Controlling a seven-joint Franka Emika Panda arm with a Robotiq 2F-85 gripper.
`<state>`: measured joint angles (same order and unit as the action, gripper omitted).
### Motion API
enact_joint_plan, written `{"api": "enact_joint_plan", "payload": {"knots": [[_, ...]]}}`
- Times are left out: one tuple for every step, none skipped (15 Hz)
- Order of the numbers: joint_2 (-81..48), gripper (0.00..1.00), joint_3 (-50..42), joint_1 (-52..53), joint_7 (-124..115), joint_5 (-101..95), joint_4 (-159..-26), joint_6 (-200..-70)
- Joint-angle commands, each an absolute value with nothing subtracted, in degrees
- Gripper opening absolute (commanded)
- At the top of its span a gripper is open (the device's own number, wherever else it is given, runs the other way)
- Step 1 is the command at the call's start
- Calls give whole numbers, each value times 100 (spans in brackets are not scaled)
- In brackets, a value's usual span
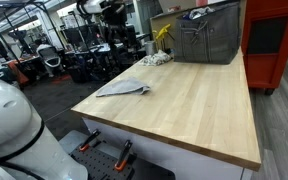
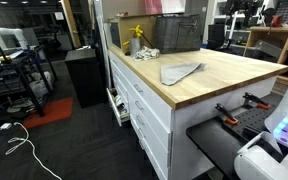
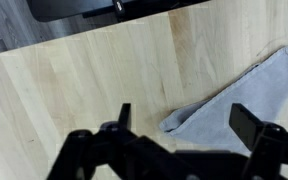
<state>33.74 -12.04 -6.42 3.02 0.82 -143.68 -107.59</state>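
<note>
We see the jaws wide open at lower frame, hovering over the cloth (image 3: 239,95) lying lower right on the worktop (image 3: 74,90); nothing gripped yet.

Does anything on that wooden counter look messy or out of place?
The gray cloth and a crumpled white patterned cloth: the gray one lies rumpled and folded over itself, askew on the wooden countertop, beneath the open gripper. No spill or damage shows.
</note>
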Motion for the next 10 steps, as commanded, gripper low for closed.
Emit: {"api": "enact_joint_plan", "payload": {"knots": [[3397, 100, -1102, -698, 374, 191, -14327, -10602], [3444, 100, -1072, -670, 358, 236, -14326, -10584], [3516, 100, -1011, -633, 290, 317, -14315, -10511], [3582, 100, -943, -610, 231, 394, -14309, -10459], [3628, 100, -879, -588, 179, 483, -14289, -10406], [3688, 100, -817, -573, 126, 576, -14271, -10348], [3774, 100, -737, -550, 56, 679, -14255, -10303], [3842, 100, -662, -536, -28, 770, -14241, -10279], [3906, 100, -568, -522, -133, 846, -14226, -10291], [3970, 100, -485, -508, -230, 898, -14229, -10328]]}}
